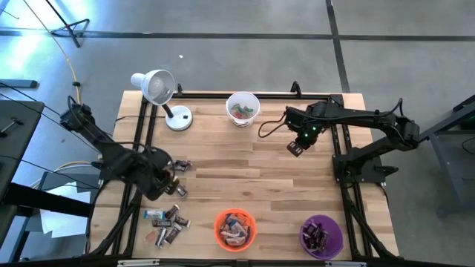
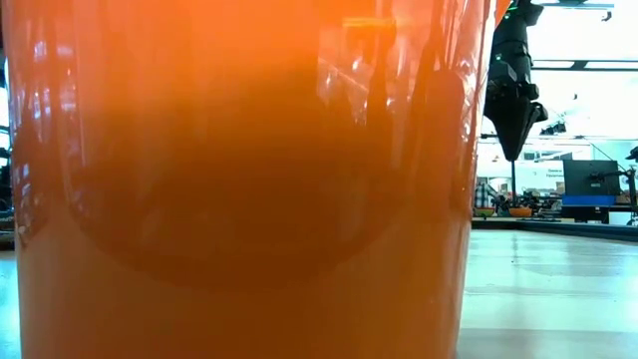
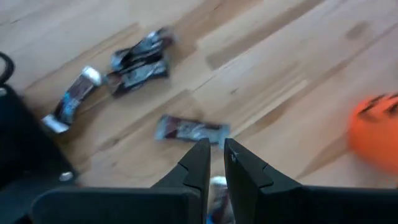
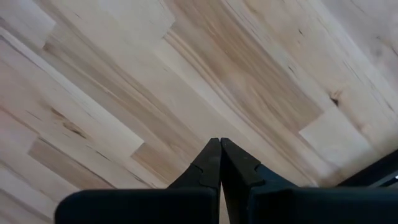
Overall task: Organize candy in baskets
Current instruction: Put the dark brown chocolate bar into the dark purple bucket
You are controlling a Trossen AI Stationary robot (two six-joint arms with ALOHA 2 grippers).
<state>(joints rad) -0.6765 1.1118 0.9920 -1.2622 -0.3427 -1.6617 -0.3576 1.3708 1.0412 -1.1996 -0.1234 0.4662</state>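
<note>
Loose candy (image 1: pixel 167 221) lies on the wooden table near its near-left corner, with more pieces (image 1: pixel 182 165) beside my left gripper (image 1: pixel 174 184). That gripper (image 3: pixel 214 155) points down over a silver-brown bar (image 3: pixel 189 129), its fingers almost together. Other wrapped pieces (image 3: pixel 140 59) lie farther off. The orange basket (image 1: pixel 217 226), the purple basket (image 1: pixel 302 236) and the white basket (image 1: pixel 228 106) each hold candy. My right gripper (image 1: pixel 295 148) hangs shut above bare wood (image 4: pixel 219 144), right of the white basket. My left gripper shows a scrap of silver-blue wrapper (image 3: pixel 216 190) in the slit between its fingers, well behind the tips. Whether the fingers hold it or it lies on the table beneath them, I cannot tell.
A white desk lamp (image 1: pixel 158 87) stands at the far-left corner. The orange basket (image 2: pixel 249 199) fills most of the low view, with my right gripper (image 2: pixel 515 150) hanging beside it. Bare wood stretches across the table's middle.
</note>
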